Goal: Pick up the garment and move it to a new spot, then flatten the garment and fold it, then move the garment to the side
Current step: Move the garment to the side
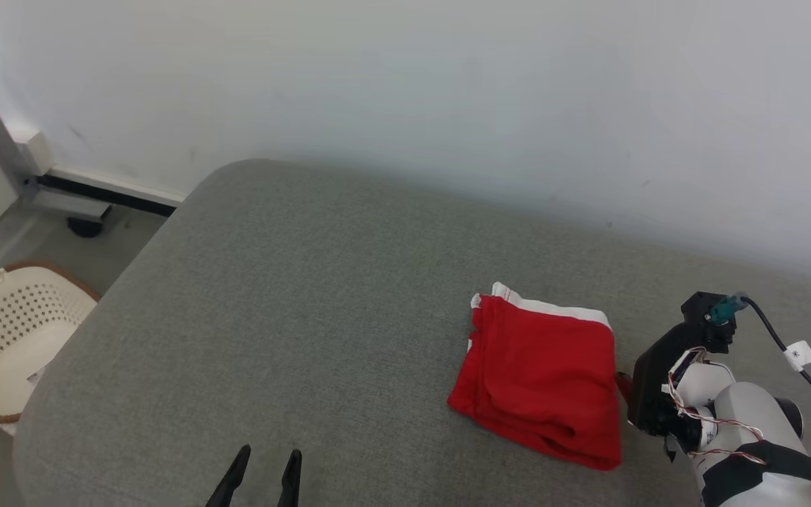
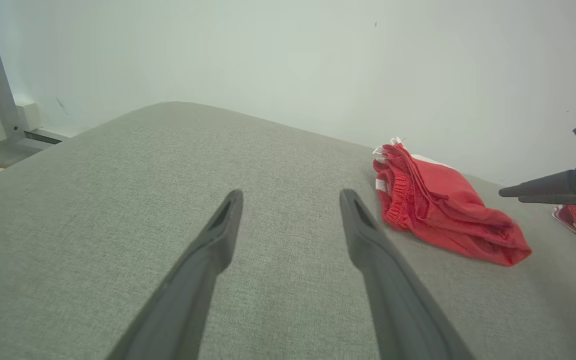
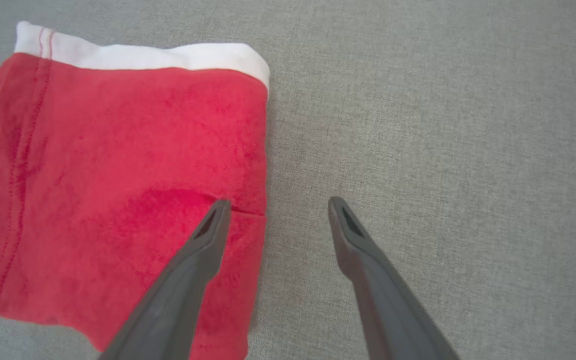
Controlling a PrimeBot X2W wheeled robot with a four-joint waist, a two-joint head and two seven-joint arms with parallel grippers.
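**Folded garment at right of cushion, both grippers open**

The garment lies on the right part of the grey cushion, towards the wall. It is red with a white band along its far edge, and is folded into a rough rectangle with the layers stacked at its left edge.

The right gripper is spread wide and holds nothing. One finger is over the cloth's right edge and the other over bare cushion, which probably suits a pinch on that edge. I cannot tell whether it touches the cloth.

The left gripper is also spread and empty. It is parked well apart from the garment, likely to keep it clear.

Folding looks done; the sideways move seems to be the step in hand.
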